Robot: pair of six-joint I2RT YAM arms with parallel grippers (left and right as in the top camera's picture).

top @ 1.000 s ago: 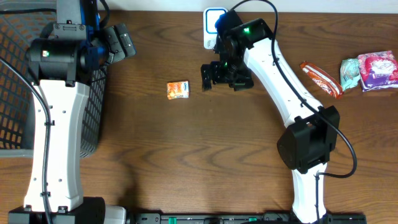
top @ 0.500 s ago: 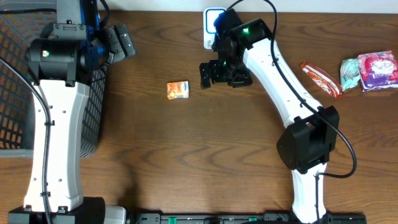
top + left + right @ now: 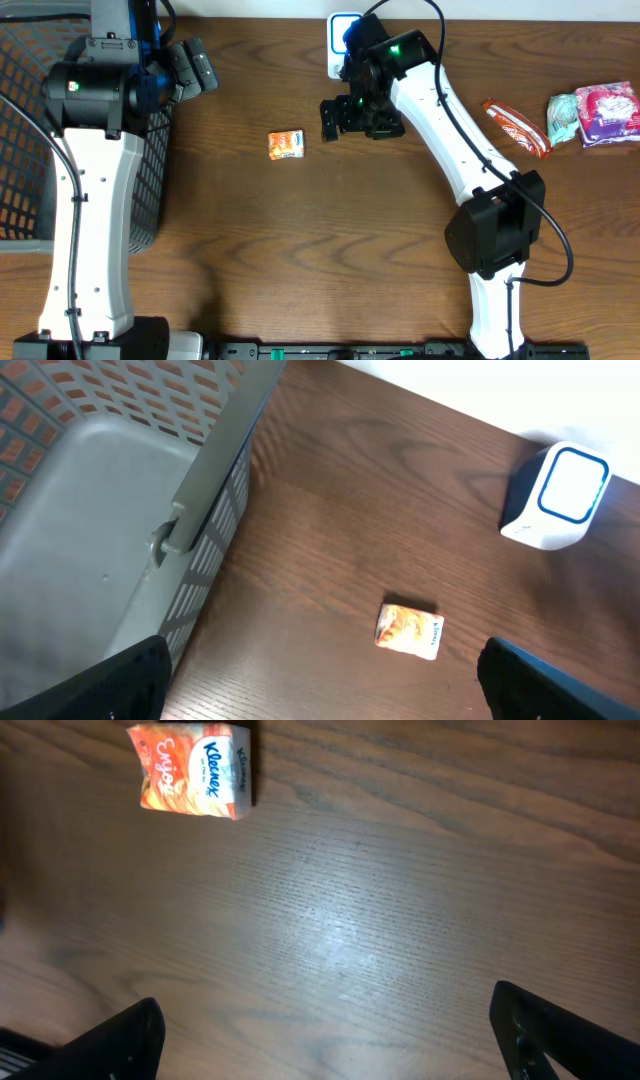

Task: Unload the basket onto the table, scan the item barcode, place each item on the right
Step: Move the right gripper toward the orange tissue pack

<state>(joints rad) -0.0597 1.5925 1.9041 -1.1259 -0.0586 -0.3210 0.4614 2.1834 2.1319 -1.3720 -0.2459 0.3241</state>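
From overhead, the small orange tissue pack [image 3: 285, 145] lies flat on the brown tabletop [image 3: 300, 250] between the two arms, touched by nothing. The right pincer [image 3: 357, 120] hangs near it, released. Its arm hides part of the white scanner [image 3: 338, 30] at the far edge. The left pincer [image 3: 192, 66] sits by the basket [image 3: 20, 120], well apart from the pack; its jaws are hard to read here.

In the left wrist view, only dark fingertips [image 3: 130, 680] show in the bottom corners – spread wide, gripping nothing. The pack lies low in frame, its print too small to read, and the basket is cut off at the left.

In the right wrist view the fingertips [image 3: 125, 1040] are again in the corners only – released. The pack lies at the top left, printed side up, its upper edge cut off.
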